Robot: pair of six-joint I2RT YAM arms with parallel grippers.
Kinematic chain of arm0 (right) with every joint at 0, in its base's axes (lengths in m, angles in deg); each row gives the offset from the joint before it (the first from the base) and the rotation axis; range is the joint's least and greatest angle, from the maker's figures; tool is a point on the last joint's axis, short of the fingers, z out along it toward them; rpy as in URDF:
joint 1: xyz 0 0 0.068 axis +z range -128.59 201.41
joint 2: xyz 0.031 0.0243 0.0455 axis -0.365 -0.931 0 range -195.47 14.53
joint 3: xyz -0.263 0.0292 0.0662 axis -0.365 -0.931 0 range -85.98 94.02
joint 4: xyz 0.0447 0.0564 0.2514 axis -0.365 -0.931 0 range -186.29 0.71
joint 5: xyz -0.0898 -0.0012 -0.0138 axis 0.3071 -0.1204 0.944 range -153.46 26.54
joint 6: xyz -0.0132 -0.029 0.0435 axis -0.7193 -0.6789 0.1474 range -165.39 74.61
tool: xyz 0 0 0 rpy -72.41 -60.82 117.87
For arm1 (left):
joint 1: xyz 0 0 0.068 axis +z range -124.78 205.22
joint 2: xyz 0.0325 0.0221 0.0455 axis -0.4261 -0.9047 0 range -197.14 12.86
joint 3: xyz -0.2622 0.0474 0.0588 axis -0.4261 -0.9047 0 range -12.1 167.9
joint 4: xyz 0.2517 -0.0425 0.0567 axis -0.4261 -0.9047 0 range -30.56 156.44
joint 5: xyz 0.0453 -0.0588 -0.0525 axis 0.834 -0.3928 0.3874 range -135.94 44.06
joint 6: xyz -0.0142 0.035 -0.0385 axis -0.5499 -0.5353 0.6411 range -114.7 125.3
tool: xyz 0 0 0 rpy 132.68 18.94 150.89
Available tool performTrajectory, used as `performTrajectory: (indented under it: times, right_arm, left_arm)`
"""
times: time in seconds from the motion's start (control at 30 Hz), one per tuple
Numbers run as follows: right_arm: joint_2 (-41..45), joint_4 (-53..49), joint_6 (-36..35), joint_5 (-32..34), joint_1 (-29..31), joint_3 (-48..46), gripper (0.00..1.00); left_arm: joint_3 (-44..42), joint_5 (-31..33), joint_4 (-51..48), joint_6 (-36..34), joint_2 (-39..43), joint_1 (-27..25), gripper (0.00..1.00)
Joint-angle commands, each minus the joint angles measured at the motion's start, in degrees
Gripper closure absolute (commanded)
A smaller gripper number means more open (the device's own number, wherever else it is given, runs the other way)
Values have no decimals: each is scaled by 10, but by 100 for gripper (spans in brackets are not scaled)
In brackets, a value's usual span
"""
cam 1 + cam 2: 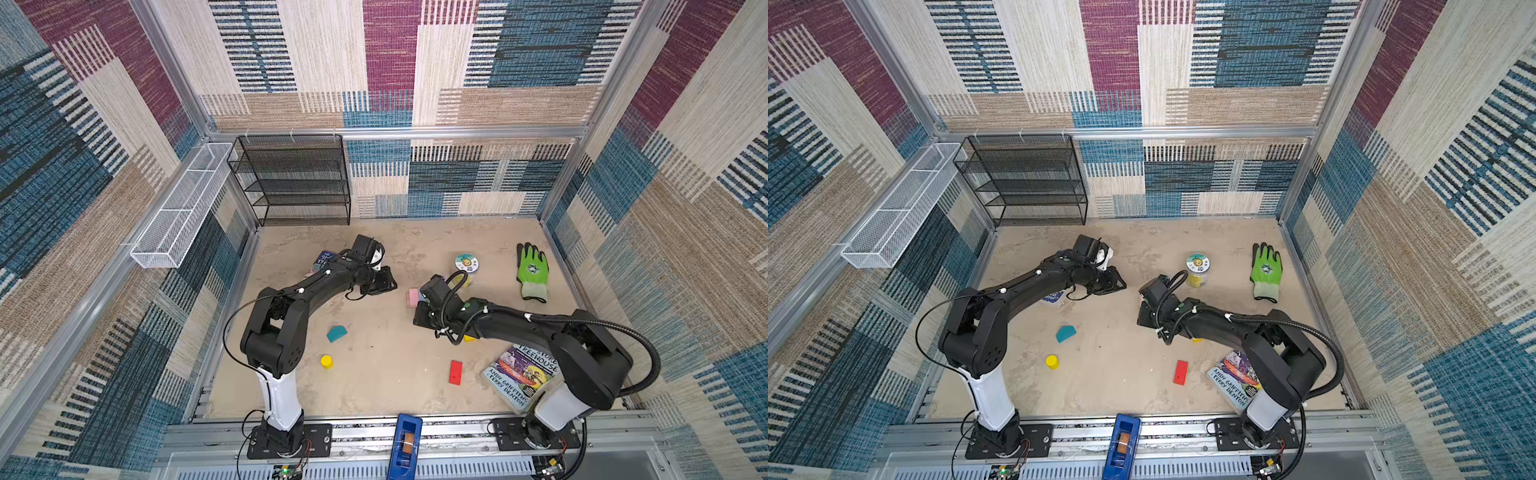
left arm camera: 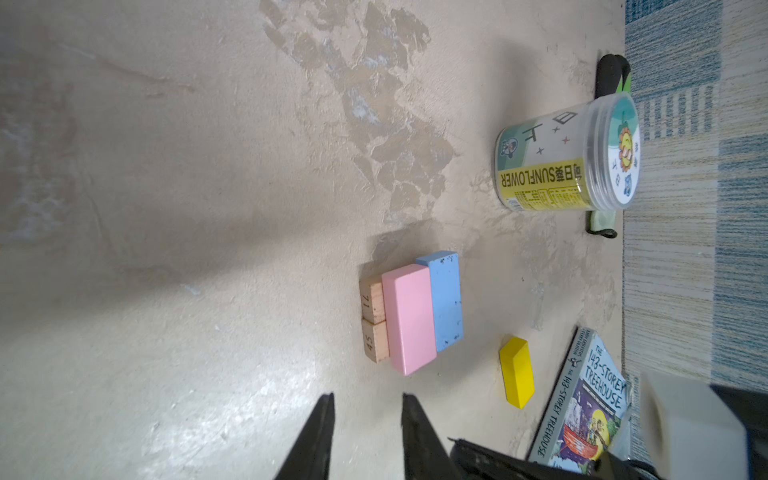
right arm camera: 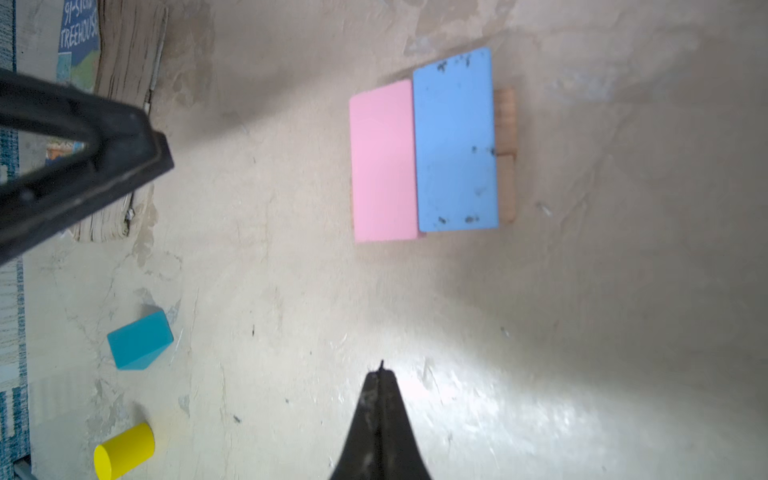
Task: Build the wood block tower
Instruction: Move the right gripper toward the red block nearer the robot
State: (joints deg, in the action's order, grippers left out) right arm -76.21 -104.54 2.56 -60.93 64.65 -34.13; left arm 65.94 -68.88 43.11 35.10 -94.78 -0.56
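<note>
The clear plastic jar with a yellow label band (image 2: 569, 162) reads "SUNFLOWER", beside Chinese characters. The grey paperback book (image 2: 590, 399) near the table's front right corner says "THE 143-STOREY TREEHOUSE" on cover and spine. In a top view this grey paperback book (image 1: 515, 384) also shows "ANDY GRIFFITHS" and "TERRY DENTON". The blue paperback book (image 3: 79, 33) near the table's left edge shows "91-" and "TREEHOUSE". One plain wood block (image 2: 372, 300) bears "71" on its end, and the second plain wood block (image 2: 375, 343) beside it bears "45".

Eight blocks (image 2: 409, 320), two books (image 1: 521, 374), one jar (image 1: 466, 263), one glove (image 1: 532, 270)
</note>
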Motion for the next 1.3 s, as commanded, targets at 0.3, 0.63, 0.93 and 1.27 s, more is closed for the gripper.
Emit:
performTrajectory:
  times: [0.3, 0.63, 0.93, 1.27]
  right_arm:
    - [208, -146, 63, 0, 21, -114, 100]
    - [268, -254, 125, -6, 73, -154, 87]
    - [290, -309, 156, -21, 102, -168, 56]
    - [274, -253, 167, -63, 114, -203, 33]
  left_arm:
    - [-8, -7, 5, -2, 16, 1, 68]
    - [-13, 3, -1, -8, 29, 1, 68]
    - [-13, 5, -4, -10, 29, 2, 68]
    - [-11, 5, -5, -11, 24, 1, 68]
